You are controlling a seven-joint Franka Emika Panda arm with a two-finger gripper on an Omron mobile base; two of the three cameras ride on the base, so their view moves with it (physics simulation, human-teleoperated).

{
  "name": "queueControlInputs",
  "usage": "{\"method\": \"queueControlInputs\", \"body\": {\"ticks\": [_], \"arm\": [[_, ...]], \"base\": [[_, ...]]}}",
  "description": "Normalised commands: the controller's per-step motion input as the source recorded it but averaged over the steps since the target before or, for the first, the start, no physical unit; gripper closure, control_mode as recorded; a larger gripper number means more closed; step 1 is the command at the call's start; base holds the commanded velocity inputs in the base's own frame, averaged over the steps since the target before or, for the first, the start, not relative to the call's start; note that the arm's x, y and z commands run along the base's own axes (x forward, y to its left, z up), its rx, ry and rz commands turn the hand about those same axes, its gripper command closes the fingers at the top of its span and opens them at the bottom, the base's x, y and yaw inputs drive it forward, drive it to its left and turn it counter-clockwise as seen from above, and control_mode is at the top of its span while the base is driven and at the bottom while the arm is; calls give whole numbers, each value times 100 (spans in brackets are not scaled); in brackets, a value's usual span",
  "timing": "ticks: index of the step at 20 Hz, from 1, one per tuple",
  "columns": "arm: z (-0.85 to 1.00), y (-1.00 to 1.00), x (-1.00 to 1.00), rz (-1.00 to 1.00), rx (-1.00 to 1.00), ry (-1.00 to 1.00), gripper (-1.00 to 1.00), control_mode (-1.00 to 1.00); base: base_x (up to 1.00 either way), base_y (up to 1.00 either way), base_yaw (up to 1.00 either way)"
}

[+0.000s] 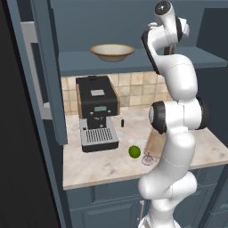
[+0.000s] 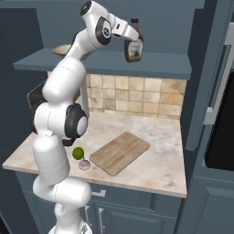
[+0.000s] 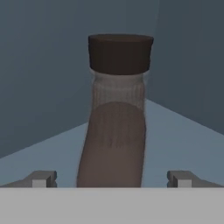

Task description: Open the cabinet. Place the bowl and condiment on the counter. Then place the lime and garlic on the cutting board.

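The cabinet stands open, its door swung out to the left. On its blue shelf the dark brown condiment stands upright. My gripper is open around the condiment, and the fingertips stand clear of it on both sides. The cream bowl rests further left on the same shelf. Down on the counter, the lime and the garlic lie just left of the cutting board.
A black and silver coffee machine stands on the counter's left part, against the tan tiles. The right cabinet door hangs open beside the shelf. My own arm crosses in front of the shelf.
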Motion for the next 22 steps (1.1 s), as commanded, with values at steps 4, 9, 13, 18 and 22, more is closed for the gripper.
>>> {"method": "queueControlInputs", "body": {"ticks": [4, 9, 13, 18, 22], "arm": [[0, -11, 21, -3, 0, 0, -100, -100], [0, -1, 19, -3, 0, 4, -100, -100], [0, -4, 18, -3, 0, 5, -100, -100], [0, 0, 20, -3, 0, 8, 100, -100], [0, -8, 16, -3, 0, 10, 100, -100]], "base": [[0, 0, 0], [0, 0, 0], [0, 0, 0], [0, 0, 0], [0, 0, 0]]}}
